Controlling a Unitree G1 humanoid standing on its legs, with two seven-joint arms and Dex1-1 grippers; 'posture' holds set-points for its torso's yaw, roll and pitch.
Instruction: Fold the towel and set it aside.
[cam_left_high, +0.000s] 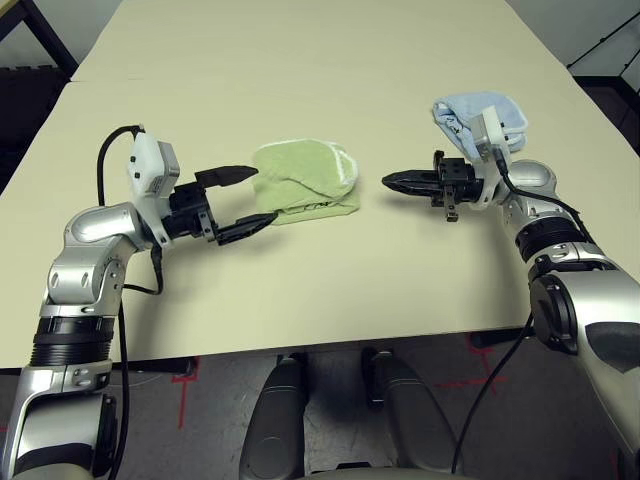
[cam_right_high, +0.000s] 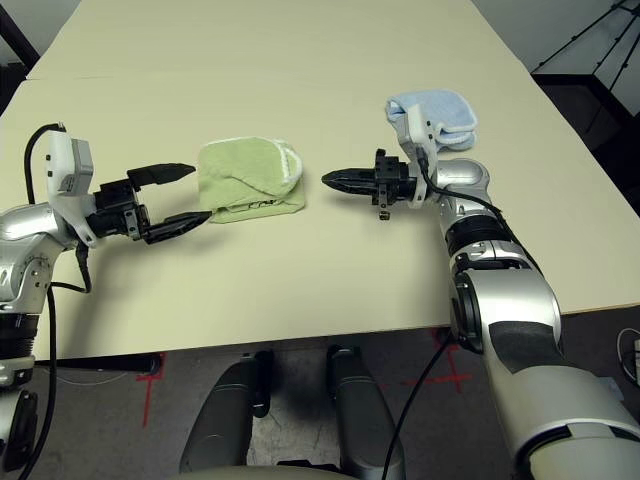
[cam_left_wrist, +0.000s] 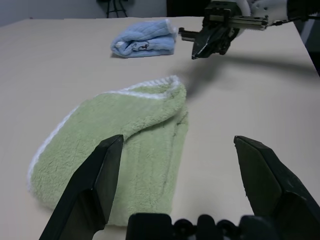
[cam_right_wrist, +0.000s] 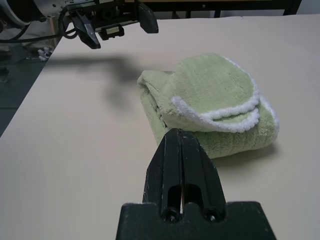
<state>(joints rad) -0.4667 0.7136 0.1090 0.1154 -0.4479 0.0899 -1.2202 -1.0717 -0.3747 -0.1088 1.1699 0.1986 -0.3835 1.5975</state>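
The light green towel (cam_left_high: 305, 180) lies folded in a rounded bundle on the table's middle, its white stitched edge (cam_right_wrist: 220, 114) facing my right arm. My left gripper (cam_left_high: 262, 196) stands open just left of the towel, with one fingertip close to the towel's far edge and the other by its near corner, and nothing is held between them. To the right of the towel, a short gap away, my right gripper (cam_left_high: 390, 181) points at it, shut on nothing. In the right wrist view the towel (cam_right_wrist: 210, 105) sits just past my shut fingers (cam_right_wrist: 179, 165).
A smaller light blue cloth (cam_left_high: 480, 115) lies folded at the back right, behind my right wrist. The cream table (cam_left_high: 300, 60) stretches bare to the far side, and its front edge (cam_left_high: 300, 345) runs close below both arms.
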